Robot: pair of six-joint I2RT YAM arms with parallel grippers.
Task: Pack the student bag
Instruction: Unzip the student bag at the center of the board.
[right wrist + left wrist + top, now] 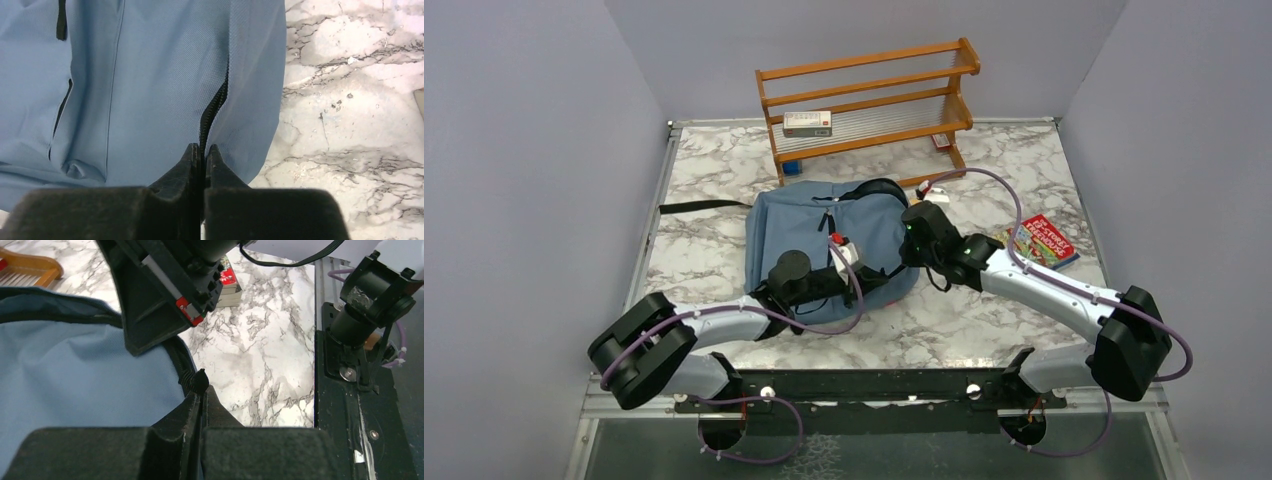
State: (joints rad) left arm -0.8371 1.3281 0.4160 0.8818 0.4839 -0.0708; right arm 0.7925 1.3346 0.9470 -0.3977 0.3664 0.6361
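Note:
The student bag, dusty blue with black straps, lies flat in the middle of the marble table. My left gripper is at the bag's near right edge. In the left wrist view it is shut on a ribbed black piece of the zipper trim. My right gripper is at the bag's right side. In the right wrist view it is shut on the black zipper line, with blue fabric on both sides. The bag's inside is hidden.
A colourful book lies on the table right of the bag. A wooden rack stands at the back with a small box on it. Grey walls close in the left, right and back sides.

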